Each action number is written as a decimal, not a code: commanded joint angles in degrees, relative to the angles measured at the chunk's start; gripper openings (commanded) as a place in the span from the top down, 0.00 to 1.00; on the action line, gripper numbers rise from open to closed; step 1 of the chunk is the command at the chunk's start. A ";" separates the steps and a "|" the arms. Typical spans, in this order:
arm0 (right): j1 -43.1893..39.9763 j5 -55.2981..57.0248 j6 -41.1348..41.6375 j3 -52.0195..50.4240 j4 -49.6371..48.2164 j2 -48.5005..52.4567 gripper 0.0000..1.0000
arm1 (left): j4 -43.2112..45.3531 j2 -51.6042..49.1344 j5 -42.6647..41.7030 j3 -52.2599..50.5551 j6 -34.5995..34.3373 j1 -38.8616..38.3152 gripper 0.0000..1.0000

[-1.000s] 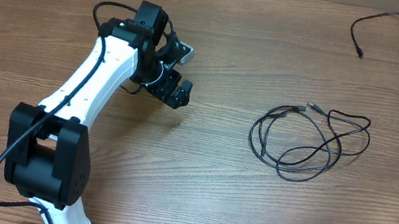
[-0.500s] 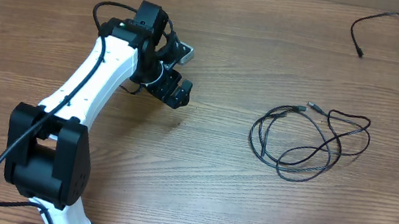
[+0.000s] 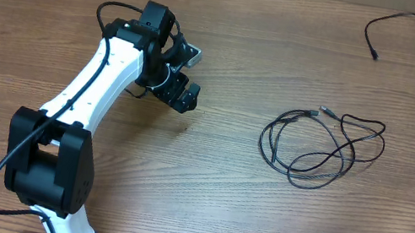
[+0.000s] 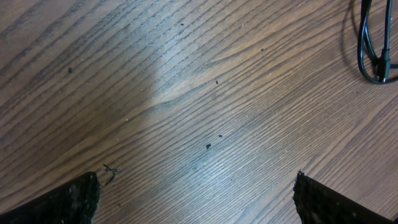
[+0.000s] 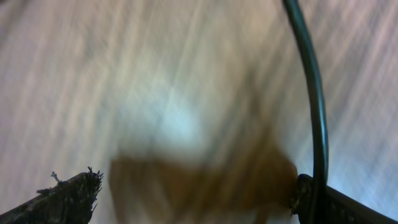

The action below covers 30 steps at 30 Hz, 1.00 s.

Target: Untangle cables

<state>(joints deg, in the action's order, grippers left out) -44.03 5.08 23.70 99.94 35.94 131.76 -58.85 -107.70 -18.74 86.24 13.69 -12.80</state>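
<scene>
Two grippers, both spread wide and holding nothing: the left gripper (image 4: 199, 202) hovers over bare table (image 4: 186, 93), apart from the tangle (image 3: 321, 145) lying right of centre, we guess staged to reach in. The right gripper (image 5: 199, 199) sits at the far right edge with a cable (image 5: 309, 93) running along one side. That wrist view is blurred and overhead crops the gripper, so we cannot tell if they touch.
</scene>
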 commanded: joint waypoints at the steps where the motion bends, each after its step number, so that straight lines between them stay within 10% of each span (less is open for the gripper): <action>1: 1.29 -3.37 2.29 -1.38 -3.41 3.58 0.00 | 0.02 -0.68 0.13 0.04 -0.20 -0.72 0.01; 18: 12.68 -8.61 14.05 -1.27 -32.76 9.20 0.00 | 0.02 -0.68 0.13 0.04 -0.20 -0.72 0.00; 30: 11.47 -17.33 13.75 -1.20 -19.47 9.14 0.02 | 0.02 -0.68 0.13 0.04 -0.20 -0.72 0.00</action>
<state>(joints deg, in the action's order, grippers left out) -31.35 -6.44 36.07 101.49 11.07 137.95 -58.85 -107.70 -18.74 86.24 13.67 -12.80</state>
